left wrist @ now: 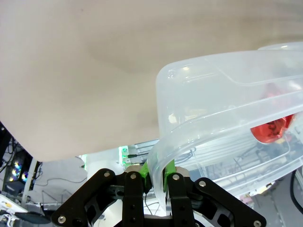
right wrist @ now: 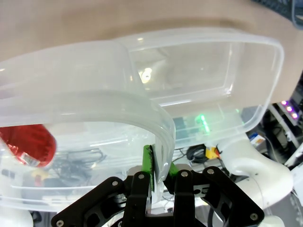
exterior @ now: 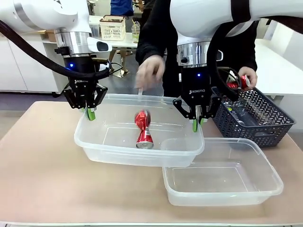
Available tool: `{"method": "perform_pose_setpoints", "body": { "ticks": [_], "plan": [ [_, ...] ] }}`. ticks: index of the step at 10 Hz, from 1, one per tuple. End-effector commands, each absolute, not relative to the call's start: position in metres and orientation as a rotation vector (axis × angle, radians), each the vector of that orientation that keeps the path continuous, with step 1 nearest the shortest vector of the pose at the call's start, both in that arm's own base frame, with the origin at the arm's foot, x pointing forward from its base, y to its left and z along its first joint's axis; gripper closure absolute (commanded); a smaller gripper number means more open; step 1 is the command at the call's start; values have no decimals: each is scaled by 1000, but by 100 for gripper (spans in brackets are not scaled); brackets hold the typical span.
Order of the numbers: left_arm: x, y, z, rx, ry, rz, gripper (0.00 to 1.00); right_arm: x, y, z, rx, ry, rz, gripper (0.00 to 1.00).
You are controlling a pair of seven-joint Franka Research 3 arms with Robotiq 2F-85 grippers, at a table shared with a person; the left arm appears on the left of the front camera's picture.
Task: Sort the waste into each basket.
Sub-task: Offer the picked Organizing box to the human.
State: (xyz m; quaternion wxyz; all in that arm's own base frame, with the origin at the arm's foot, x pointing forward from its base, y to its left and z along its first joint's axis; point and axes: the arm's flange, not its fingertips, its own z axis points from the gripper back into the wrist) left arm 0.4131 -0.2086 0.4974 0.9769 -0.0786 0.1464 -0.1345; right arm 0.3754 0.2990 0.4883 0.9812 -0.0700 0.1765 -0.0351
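1. Two grippers held one clear plastic tub (exterior: 118, 142) by its rim: the left gripper (exterior: 90, 112) at one end, the right gripper (exterior: 197, 124) at the other, fingers squeezed shut on the rim.
2. One red metal can (exterior: 143, 127) lay inside that tub, between the two grippers and touching neither.
3. A second clear plastic tub (exterior: 222, 179) sat empty, tucked just under the first.
4. A person's hand (exterior: 246, 78) held another red can (exterior: 235, 83) over the dark grey lattice basket (exterior: 265, 120).
5. Sorting looked only just begun; next, both arms would need to keep the tub level and steady.
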Motion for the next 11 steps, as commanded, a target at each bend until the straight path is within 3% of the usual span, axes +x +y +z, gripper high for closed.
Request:
{"method": "perform_pose_setpoints", "body": {
  "ticks": [1,11],
  "plan": [
    [412,-211,502,-160,291,-285,94,375,298,487,-150,361,-69,94],
    [412,-211,502,-160,291,-285,94,375,298,487,-150,361,-69,94]
  ]
}}
